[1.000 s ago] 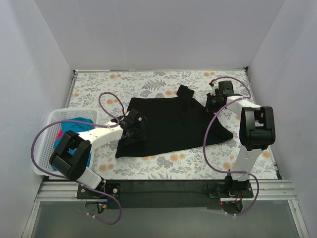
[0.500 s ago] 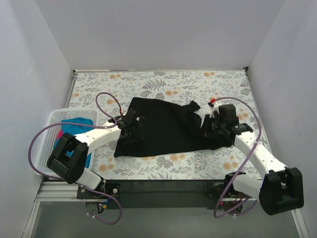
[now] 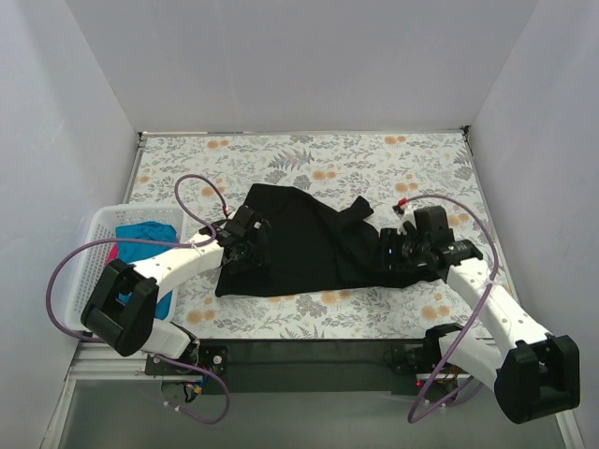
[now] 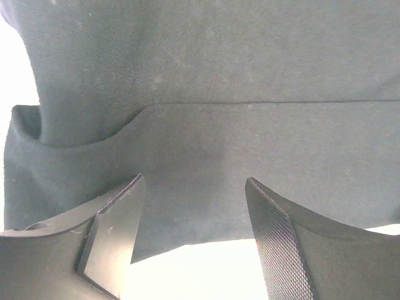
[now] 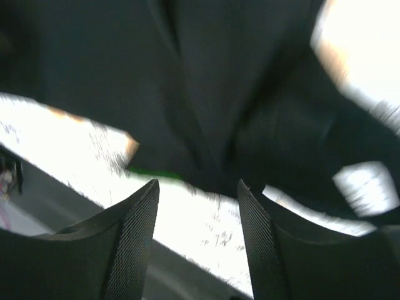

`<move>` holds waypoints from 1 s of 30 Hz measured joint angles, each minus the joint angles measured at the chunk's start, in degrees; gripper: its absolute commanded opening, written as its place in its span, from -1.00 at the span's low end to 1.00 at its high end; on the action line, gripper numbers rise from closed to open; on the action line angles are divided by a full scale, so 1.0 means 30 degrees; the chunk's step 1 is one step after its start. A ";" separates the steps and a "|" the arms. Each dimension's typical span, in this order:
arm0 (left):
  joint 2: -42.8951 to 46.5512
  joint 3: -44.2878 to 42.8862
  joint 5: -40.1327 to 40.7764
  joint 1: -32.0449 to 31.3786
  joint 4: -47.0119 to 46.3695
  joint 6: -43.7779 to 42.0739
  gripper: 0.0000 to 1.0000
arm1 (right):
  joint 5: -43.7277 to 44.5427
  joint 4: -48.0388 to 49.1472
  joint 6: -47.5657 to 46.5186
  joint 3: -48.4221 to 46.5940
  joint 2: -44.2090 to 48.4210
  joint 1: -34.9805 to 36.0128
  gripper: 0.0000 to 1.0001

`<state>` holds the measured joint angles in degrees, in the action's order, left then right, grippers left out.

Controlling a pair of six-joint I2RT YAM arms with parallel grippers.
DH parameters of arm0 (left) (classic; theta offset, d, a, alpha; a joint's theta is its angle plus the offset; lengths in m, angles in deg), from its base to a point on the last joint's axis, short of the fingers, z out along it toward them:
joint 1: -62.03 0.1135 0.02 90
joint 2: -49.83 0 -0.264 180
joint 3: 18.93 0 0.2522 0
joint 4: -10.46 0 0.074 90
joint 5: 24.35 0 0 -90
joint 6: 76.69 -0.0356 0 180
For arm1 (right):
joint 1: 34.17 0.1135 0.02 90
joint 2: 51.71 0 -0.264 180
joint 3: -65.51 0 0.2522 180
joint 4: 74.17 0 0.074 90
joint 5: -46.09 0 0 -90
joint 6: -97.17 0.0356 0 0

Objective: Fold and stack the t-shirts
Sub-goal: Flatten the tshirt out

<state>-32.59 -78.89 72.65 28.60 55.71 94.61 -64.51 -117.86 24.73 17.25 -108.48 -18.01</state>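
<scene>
Black t-shirt (image 3: 309, 245), one, large and plain: we find it spread across the middle of the bench (image 3: 374, 159), closer to the near edge than the far one. It lies flat but uneven, with a doubled-over layer along its left side and a rumpled flap rising toward the far right. Matte cloth, no print that we can see.
Left claw (image 3: 245, 245): low over the shirt's left edge, jaws parted, grasping nothing.
Right claw (image 3: 398, 253): at the shirt's right end, jaws likewise parted with only cloth beyond them; its wrist view is blurred.
Teal-blue t-shirt (image 3: 145, 234): bunched in the white basket (image 3: 94, 229) at the bench's left edge, close to the near-left corner.
Pink-red cloth (image 3: 113, 253): a sliver beside the teal, same basket.
</scene>
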 measured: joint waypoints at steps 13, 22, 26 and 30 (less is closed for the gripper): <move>0.0896 0.0262 0.0379 0.0036 -0.0087 -0.0044 0.32 | -0.0408 0.2907 -0.1756 -0.4998 -0.6805 0.0342 0.11; -0.0444 0.0466 0.0452 0.0044 -0.0087 -0.0029 0.32 | 0.0933 0.5187 -0.1377 -0.5756 -1.2131 0.0488 0.09; -0.0576 0.0459 0.0459 0.0146 -0.0160 -0.0036 0.32 | 0.1020 0.5778 -0.1078 -0.7235 -1.4134 -0.0015 0.09; -0.1166 -0.0029 0.0262 0.0459 -0.0262 -0.0036 0.31 | 0.0423 0.6448 -0.0488 -0.8925 -1.5861 -0.0918 0.10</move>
<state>-36.08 -78.97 73.44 29.98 54.92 94.50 -63.24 -98.52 23.26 -9.53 -156.06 -20.76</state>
